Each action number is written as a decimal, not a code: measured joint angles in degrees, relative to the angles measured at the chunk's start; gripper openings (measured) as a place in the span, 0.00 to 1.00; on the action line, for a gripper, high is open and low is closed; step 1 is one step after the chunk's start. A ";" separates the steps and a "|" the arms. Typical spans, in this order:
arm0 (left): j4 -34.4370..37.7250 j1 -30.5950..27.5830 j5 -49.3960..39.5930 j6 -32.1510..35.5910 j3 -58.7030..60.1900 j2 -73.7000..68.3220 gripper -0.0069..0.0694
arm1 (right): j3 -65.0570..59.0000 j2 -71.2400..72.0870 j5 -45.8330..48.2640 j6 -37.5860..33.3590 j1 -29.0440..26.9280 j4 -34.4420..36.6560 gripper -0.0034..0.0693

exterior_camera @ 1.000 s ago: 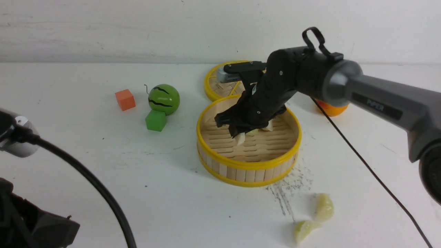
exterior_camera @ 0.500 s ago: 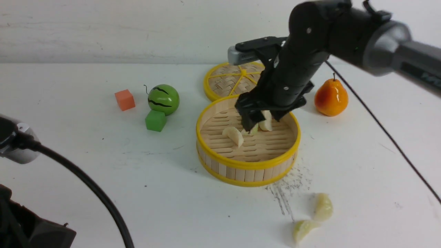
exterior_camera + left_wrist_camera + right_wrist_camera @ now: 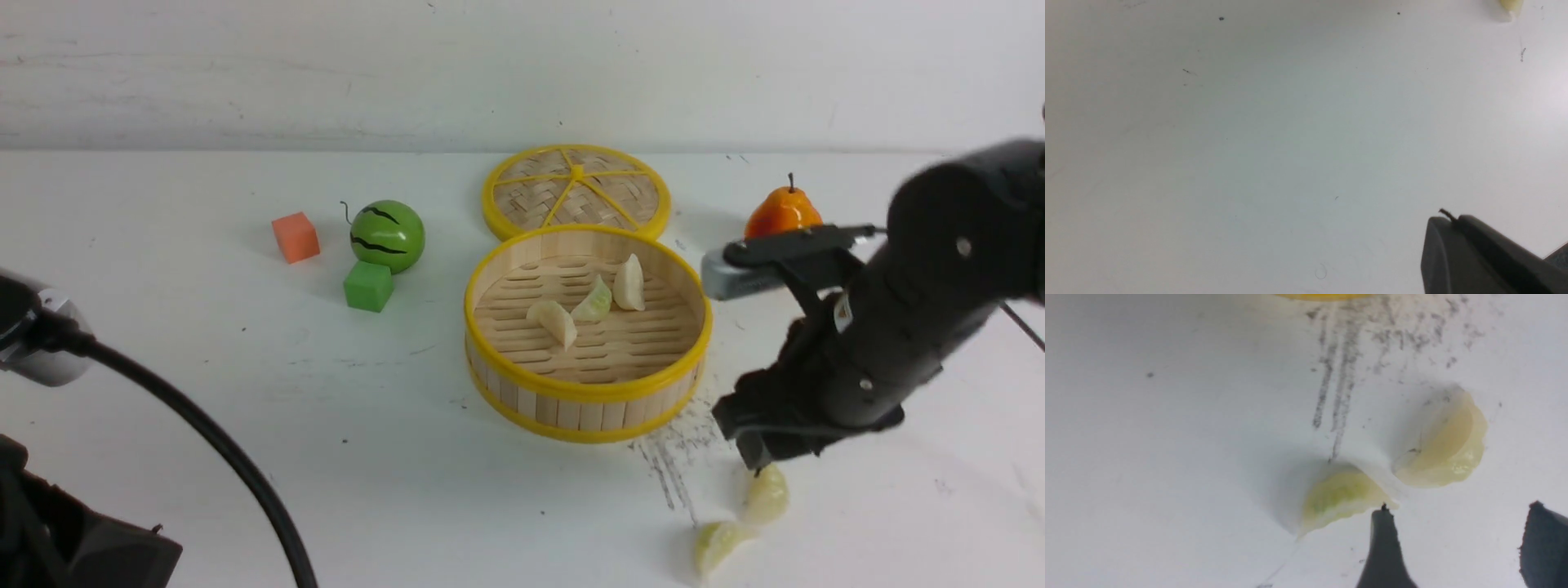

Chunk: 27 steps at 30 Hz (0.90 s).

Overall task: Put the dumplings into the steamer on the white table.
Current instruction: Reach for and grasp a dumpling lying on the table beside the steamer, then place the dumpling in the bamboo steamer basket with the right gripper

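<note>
STEP: pick-up of fourth piece, judged | STEAMER (image 3: 588, 398): on table (image 3: 245, 392); three dumplings (image 3: 594, 304) inside | LEFT OUT: pale dumpling (image 3: 1443, 451) and green dumpling (image 3: 1339, 498), just beside each other on the table near the steamer | RIGHT FINGERS (image 3: 1384, 555): spread apart, empty, low over the pair | LEFT FINGERS (image 3: 1474, 257): closed, nothing held | NEXT: straddle one dumpling only, lower, close.

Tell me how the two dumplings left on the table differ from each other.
The greener dumpling has a yellow-green tint; the paler dumpling is cream. The paler dumpling lies nearer the steamer, the greener dumpling nearer the robot. Both are glossy crescents lying on the white table, outside the steamer.
</note>
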<state>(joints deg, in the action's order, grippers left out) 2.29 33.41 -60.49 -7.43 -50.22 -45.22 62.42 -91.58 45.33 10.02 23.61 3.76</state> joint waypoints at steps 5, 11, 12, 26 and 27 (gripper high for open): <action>0.00 0.00 0.34 0.04 0.00 0.00 0.10 | -5.00 -4.23 -10.23 5.42 -2.51 -0.35 0.73; 0.00 0.00 0.34 0.04 0.00 0.00 0.11 | -5.15 -11.04 -17.82 6.20 -2.68 -0.35 0.74; 0.00 0.00 0.34 0.04 0.00 0.00 0.11 | -5.08 -11.58 -18.19 6.43 -2.68 -0.69 0.73; -0.05 0.00 0.12 0.04 0.00 0.00 0.11 | 12.55 -11.33 -1.67 -1.46 -2.39 -3.05 0.37; -0.05 0.00 0.12 0.04 0.00 0.00 0.11 | 15.33 -11.34 -0.92 -3.18 -1.91 -2.24 0.37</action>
<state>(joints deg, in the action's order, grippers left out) 2.23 33.41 -60.37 -7.39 -50.22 -45.22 77.75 -102.92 44.41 6.85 21.70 1.52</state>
